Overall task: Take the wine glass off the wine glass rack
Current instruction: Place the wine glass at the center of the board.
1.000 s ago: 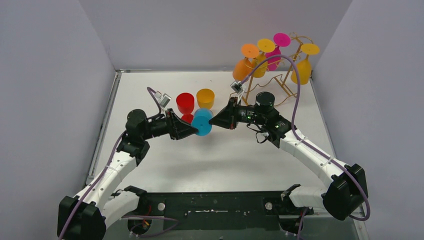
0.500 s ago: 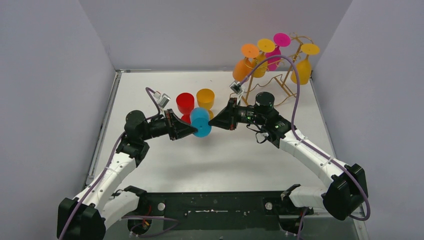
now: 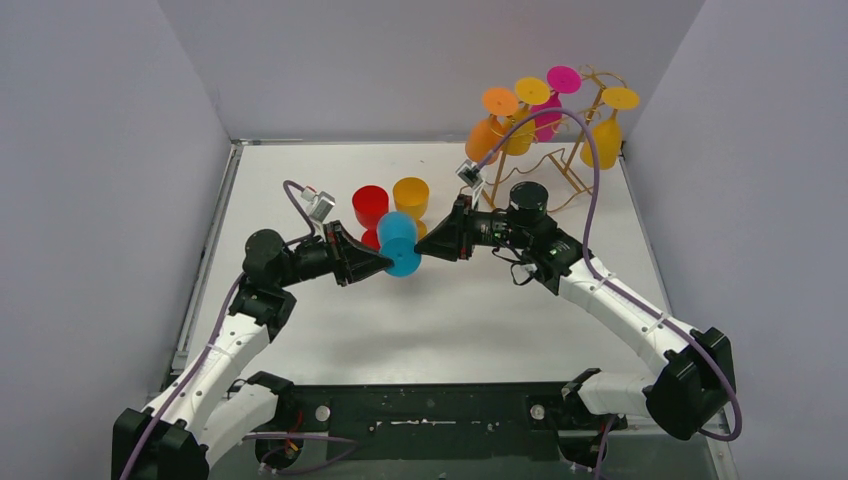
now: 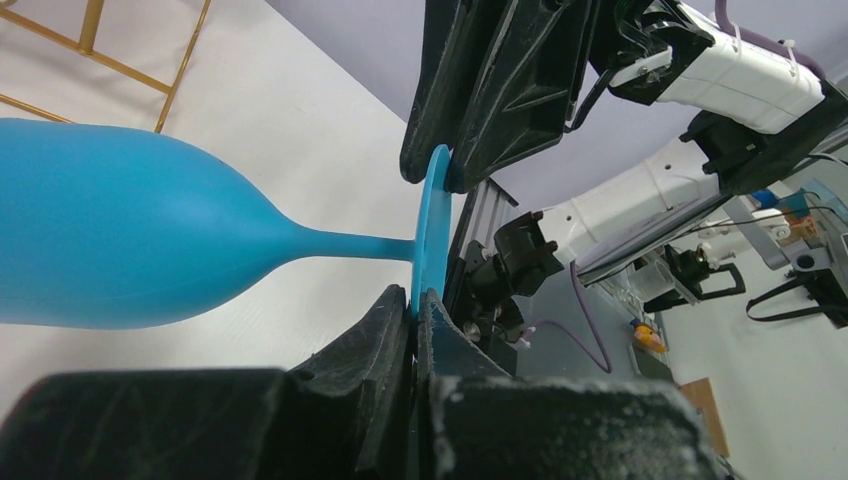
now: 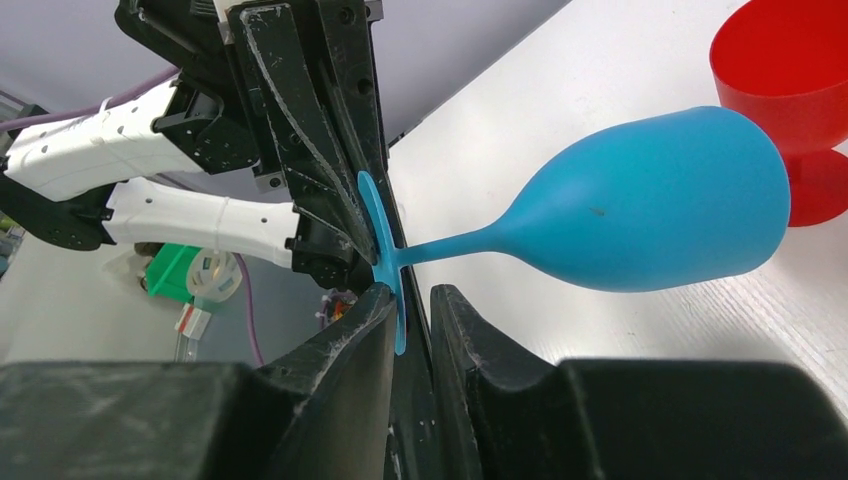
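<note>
Your left tool (image 4: 415, 305) is pressed together on the foot disc of the blue wine glass (image 3: 400, 243), pinching its rim from the left side.

Your right tool (image 5: 412, 300) reaches the same disc from the right. Its fingers are slightly spread with the rim between them. One finger is against the disc, and a narrow gap shows between the disc and the other finger.

The blue wine glass is off the wine glass rack (image 3: 572, 180). It is held tilted above the middle of the desk (image 3: 300, 180), clear of the surface. The stem slants down towards the bowl, the bowl points to the far side and the foot to the near side.

Just beyond the bowl, a red glass (image 3: 370, 207) and a yellow glass (image 3: 410, 195) stand upright on the desk side by side, with the red one on the left.

The wine glass rack stands in the far right corner, well apart from both tools. The hanging glasses (image 3: 487, 138) on it are upside down along the top bar, feet uppermost. There are four: one orange, two yellow and one magenta.
</note>
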`<action>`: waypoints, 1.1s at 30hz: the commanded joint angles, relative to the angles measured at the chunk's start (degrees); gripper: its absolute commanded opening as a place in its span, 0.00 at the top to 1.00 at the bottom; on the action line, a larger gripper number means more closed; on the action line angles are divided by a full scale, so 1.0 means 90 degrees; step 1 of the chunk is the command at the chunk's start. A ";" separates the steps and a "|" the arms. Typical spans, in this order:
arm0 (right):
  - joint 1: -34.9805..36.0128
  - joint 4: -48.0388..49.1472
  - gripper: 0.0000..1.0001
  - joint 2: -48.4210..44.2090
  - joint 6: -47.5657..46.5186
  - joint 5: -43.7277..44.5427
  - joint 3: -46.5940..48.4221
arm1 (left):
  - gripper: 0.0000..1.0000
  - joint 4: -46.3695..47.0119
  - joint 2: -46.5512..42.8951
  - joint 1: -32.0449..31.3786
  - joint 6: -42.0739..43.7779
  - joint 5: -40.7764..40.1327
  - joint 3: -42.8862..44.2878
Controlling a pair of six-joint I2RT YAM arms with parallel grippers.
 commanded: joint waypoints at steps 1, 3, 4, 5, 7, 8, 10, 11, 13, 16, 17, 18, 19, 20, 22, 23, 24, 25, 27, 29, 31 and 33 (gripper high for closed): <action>0.0064 0.0053 0.79 0.0154 -0.0146 -0.0109 0.0298 | 1.00 0.0723 -0.0105 -0.0057 -0.0112 0.0230 0.0051; 0.0063 0.0063 0.82 0.0173 -0.0139 -0.0123 0.0309 | 1.00 0.0762 -0.0099 -0.0066 -0.0121 0.0293 0.0036; 0.0064 0.0078 0.86 0.0175 -0.0122 -0.0158 0.0324 | 1.00 0.0778 -0.0105 -0.0066 -0.0122 0.0318 0.0032; 0.0079 0.0111 0.87 0.0168 -0.0116 -0.0204 0.0330 | 1.00 0.0775 -0.0101 -0.0066 -0.0122 0.0355 0.0019; 0.0096 0.0127 0.80 0.0147 -0.0125 -0.0213 0.0349 | 1.00 0.0774 -0.0102 -0.0076 -0.0114 0.0406 0.0014; 0.0103 0.0122 0.77 0.0147 -0.0136 -0.0247 0.0360 | 1.00 0.0774 -0.0095 -0.0081 -0.0120 0.0431 0.0012; 0.0137 0.0080 0.77 0.0150 -0.0175 -0.0270 0.0382 | 1.00 0.0772 -0.0078 -0.0093 -0.0129 0.0439 0.0011; 0.0149 0.0065 0.78 0.0151 -0.0182 -0.0240 0.0384 | 1.00 0.0774 -0.0077 -0.0103 -0.0131 0.0444 0.0011; 0.0197 0.0041 0.85 0.0169 -0.0205 -0.0219 0.0380 | 1.00 0.0775 -0.0046 -0.0115 -0.0132 0.0458 0.0019; 0.0221 -0.0098 0.99 0.0185 -0.0336 -0.0088 0.0459 | 1.00 0.0711 0.0003 -0.0125 -0.0108 0.0449 0.0058; 0.0222 -0.0152 1.00 0.0197 -0.0391 -0.0058 0.0494 | 1.00 0.0569 0.0021 -0.0125 -0.0036 0.0428 0.0096; 0.0226 -0.0209 1.00 0.0193 -0.0454 -0.0022 0.0543 | 1.00 0.0348 0.0032 -0.0124 0.0084 0.0373 0.0148; 0.0231 -0.0244 1.00 0.0181 -0.0494 0.0013 0.0562 | 1.00 0.0119 0.0048 -0.0122 0.0183 0.0320 0.0198; 0.0229 -0.0235 1.00 0.0155 -0.0506 0.0056 0.0560 | 0.98 -0.0017 0.0054 -0.0120 0.0223 0.0301 0.0239; 0.0236 -0.0153 1.00 0.0079 -0.0508 0.0163 0.0485 | 0.85 -0.0021 0.0087 -0.0125 0.0190 0.0400 0.0259; 0.0236 -0.0107 1.00 0.0043 -0.0506 0.0180 0.0443 | 0.80 0.0000 0.0100 -0.0123 0.0157 0.0461 0.0269; 0.0240 -0.0073 1.00 0.0015 -0.0506 0.0193 0.0414 | 0.77 0.0000 0.0109 -0.0125 0.0136 0.0510 0.0288; 0.0237 -0.0065 1.00 -0.0006 -0.0518 0.0194 0.0396 | 0.75 -0.0001 0.0119 -0.0125 0.0118 0.0532 0.0301; 0.0241 -0.0094 1.00 -0.0028 -0.0553 0.0209 0.0383 | 0.70 0.0275 0.0148 -0.0125 -0.0032 0.0555 0.0253; 0.0247 -0.0103 1.00 -0.0052 -0.0565 0.0224 0.0371 | 0.70 0.0505 0.0216 -0.0125 -0.0178 0.0693 0.0257; 0.0260 -0.0088 1.00 -0.0068 -0.0550 0.0200 0.0355 | 0.70 0.0492 0.0288 -0.0125 -0.0181 0.0770 0.0319; 0.0291 -0.0077 1.00 -0.0094 -0.0531 0.0180 0.0335 | 0.74 0.0532 0.0314 -0.0135 -0.0181 0.0732 0.0335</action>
